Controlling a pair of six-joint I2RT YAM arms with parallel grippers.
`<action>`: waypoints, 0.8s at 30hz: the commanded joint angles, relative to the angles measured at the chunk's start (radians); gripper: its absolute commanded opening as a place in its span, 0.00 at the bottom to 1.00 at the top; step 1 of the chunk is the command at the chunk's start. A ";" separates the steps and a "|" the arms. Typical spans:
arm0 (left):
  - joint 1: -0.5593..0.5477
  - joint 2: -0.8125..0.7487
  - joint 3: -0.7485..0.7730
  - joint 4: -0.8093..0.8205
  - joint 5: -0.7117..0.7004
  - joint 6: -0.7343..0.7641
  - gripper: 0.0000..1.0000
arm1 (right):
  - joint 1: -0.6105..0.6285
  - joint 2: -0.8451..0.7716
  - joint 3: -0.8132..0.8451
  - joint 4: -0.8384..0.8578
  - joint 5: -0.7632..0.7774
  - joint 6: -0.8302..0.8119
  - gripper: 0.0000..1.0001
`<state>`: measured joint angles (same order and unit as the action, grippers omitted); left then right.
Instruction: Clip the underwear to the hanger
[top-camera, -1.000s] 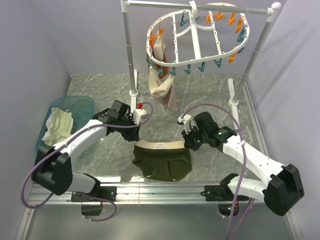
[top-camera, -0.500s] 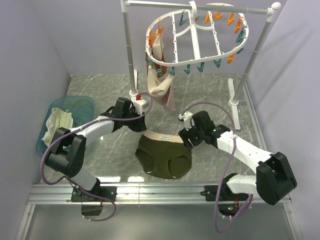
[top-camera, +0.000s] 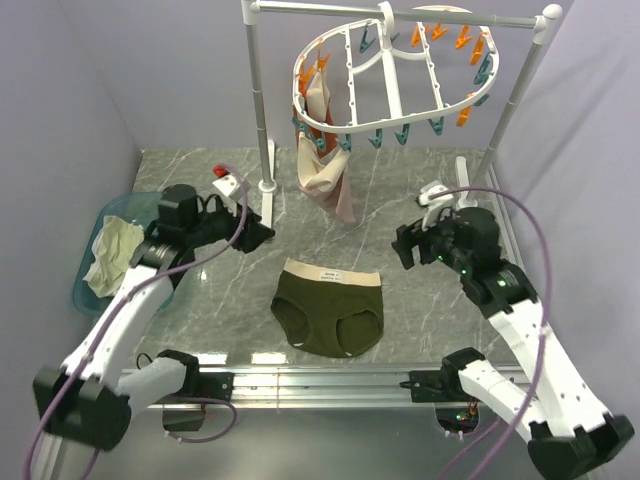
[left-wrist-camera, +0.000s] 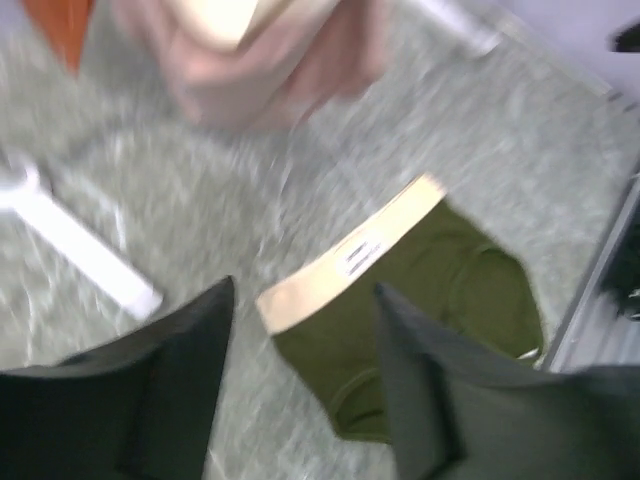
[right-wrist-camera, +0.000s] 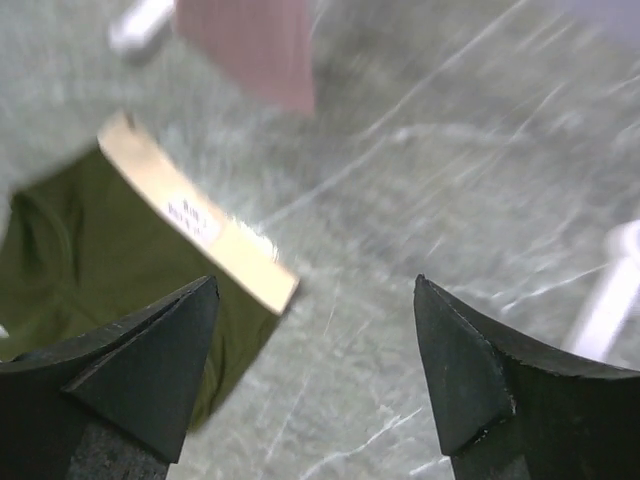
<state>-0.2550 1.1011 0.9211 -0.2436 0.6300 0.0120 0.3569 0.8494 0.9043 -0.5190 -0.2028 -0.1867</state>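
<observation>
Left gripper (top-camera: 262, 235) and right gripper (top-camera: 403, 248) have let go, open and empty beside the flat underwear (top-camera: 328, 312), still unclipped from the hanger (top-camera: 392, 88).

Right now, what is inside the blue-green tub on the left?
A crumpled cream-white cloth lies in the tub. The left arm hides its right part; whatever is beneath the cloth cannot be seen.
</observation>
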 joint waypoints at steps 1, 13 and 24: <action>-0.004 -0.119 0.019 0.062 0.112 -0.006 0.63 | -0.012 -0.062 0.099 -0.019 0.057 0.079 0.86; -0.276 -0.092 0.041 0.400 -0.079 -0.079 0.71 | -0.068 -0.041 0.306 0.027 -0.026 0.257 0.88; -0.536 0.224 0.249 0.612 -0.351 -0.024 0.65 | -0.228 0.083 0.461 0.059 -0.248 0.389 0.92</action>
<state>-0.7349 1.2709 1.0966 0.2329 0.3901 -0.0429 0.1947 0.9005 1.3178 -0.5125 -0.3428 0.1074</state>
